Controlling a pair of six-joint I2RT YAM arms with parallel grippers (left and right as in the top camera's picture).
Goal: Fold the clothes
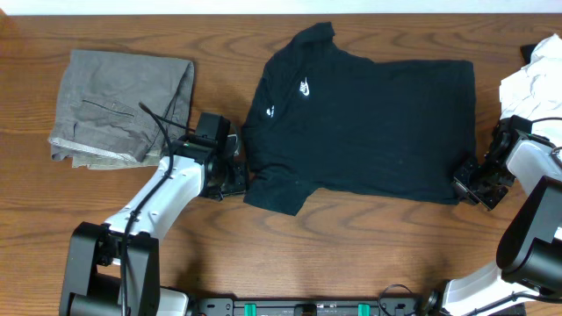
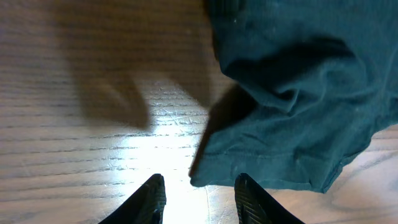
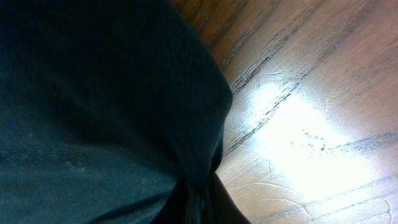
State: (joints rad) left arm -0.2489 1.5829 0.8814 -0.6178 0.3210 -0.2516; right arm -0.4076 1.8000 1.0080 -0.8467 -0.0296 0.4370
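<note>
The clothes' black T-shirt (image 1: 369, 123) lies spread flat on the table, its white chest logo facing up and its collar toward the left. My left gripper (image 1: 235, 175) sits at the shirt's near-left sleeve. In the left wrist view it (image 2: 199, 183) is open with the sleeve's corner showing between the fingertips, touching neither finger. My right gripper (image 1: 465, 175) is at the shirt's near-right hem corner. In the right wrist view it (image 3: 202, 199) is shut on a bunched fold of the black fabric (image 3: 93, 112).
Folded grey trousers (image 1: 123, 105) rest at the far left, close behind the left arm. A crumpled white garment (image 1: 536, 79) lies at the far right edge. The wooden table (image 1: 351, 246) shows in front of the shirt.
</note>
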